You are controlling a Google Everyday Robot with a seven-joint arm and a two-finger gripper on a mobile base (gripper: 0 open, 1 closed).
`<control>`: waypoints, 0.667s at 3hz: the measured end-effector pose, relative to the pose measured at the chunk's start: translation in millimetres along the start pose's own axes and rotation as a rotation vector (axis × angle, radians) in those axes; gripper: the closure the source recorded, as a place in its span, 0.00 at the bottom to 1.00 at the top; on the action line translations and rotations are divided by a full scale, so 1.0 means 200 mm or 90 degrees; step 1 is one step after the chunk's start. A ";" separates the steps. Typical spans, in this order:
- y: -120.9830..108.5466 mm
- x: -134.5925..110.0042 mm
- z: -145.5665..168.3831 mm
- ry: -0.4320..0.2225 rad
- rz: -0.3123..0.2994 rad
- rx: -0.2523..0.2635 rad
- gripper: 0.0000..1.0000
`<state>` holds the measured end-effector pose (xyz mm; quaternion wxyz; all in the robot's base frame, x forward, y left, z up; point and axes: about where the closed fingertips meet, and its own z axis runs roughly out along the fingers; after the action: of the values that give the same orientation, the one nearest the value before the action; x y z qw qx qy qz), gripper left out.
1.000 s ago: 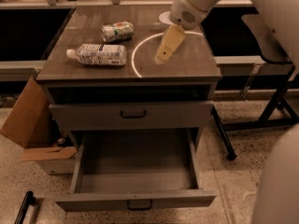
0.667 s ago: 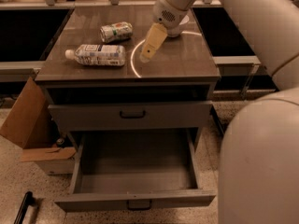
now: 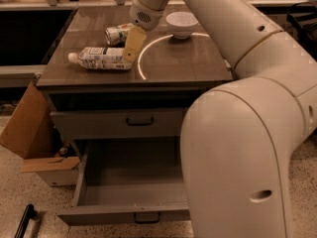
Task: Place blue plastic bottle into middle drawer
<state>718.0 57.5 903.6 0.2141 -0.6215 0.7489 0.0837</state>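
The blue plastic bottle (image 3: pixel 101 58) lies on its side on the cabinet top at the left, white cap pointing left. My gripper (image 3: pixel 131 47) reaches down from the arm to the bottle's right end, at or just above it. The middle drawer (image 3: pixel 109 215) is pulled open low at the front of the cabinet, and nothing shows inside it. My arm's large white body covers the drawer's right part.
A crushed green-white can (image 3: pixel 118 33) lies just behind the bottle. A white bowl (image 3: pixel 182 24) stands at the back of the cabinet top (image 3: pixel 188 63). The shallower drawer (image 3: pixel 99 124) above is closed. A cardboard box (image 3: pixel 29 133) sits on the floor at left.
My gripper has moved left across the cabinet top, from the right side to the bottle's right end. The white bowl is now uncovered. Bottle and can have not moved.
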 end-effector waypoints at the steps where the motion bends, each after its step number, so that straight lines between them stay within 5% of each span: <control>1: 0.00 0.00 0.00 0.000 0.000 0.000 0.00; 2: 0.04 -0.07 0.13 0.027 0.000 -0.003 0.00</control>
<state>718.3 81.2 885.1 0.1966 -0.6237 0.7531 0.0724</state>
